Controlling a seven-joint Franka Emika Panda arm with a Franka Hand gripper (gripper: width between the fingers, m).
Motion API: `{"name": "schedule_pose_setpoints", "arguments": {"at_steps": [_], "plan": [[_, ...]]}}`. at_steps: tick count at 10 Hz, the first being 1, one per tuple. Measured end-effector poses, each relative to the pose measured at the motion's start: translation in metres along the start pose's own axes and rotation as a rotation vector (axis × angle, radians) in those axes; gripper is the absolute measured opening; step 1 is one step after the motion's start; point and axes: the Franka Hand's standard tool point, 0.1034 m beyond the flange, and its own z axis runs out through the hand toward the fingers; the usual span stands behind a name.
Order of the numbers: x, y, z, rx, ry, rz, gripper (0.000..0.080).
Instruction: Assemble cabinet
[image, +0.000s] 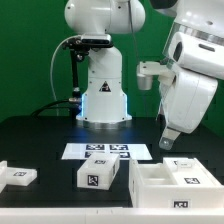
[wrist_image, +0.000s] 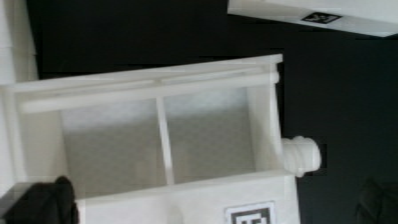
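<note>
The cabinet (image: 176, 181) is a white thick-walled box with tags on its front, lying at the front of the exterior view's right. In the wrist view the cabinet (wrist_image: 107, 90) fills the picture, open side up, with an inner divider (wrist_image: 160, 140) and a round knob (wrist_image: 299, 153) on one side wall. My gripper (image: 167, 140) hangs above the cabinet's back part, apart from it. In the wrist view my gripper (wrist_image: 210, 205) is open and empty, with its dark fingers (wrist_image: 48, 200) standing either side of the tagged wall.
The marker board (image: 106, 152) lies before the robot base (image: 102, 100). Two small white tagged blocks (image: 98, 176) (image: 18, 177) lie on the black table at the exterior view's left. Another white tagged piece (wrist_image: 317, 14) shows beyond the cabinet in the wrist view.
</note>
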Motion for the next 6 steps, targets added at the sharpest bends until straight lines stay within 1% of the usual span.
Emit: {"name": "schedule_pose_setpoints", "arguments": {"at_steps": [2,3,4,5,6], "plan": [[-0.001,0.0,0.001,0.002,0.0,0.001,0.0796],[-0.003,0.001,0.001,-0.006,0.006,-0.005,0.0796],[-0.025,0.007,0.001,-0.054,0.035,0.014,0.0796],[-0.053,0.008,0.003,-0.123,0.105,0.099,0.0796],[-0.069,-0.001,0.013,-0.098,0.115,0.194,0.0796]]}}
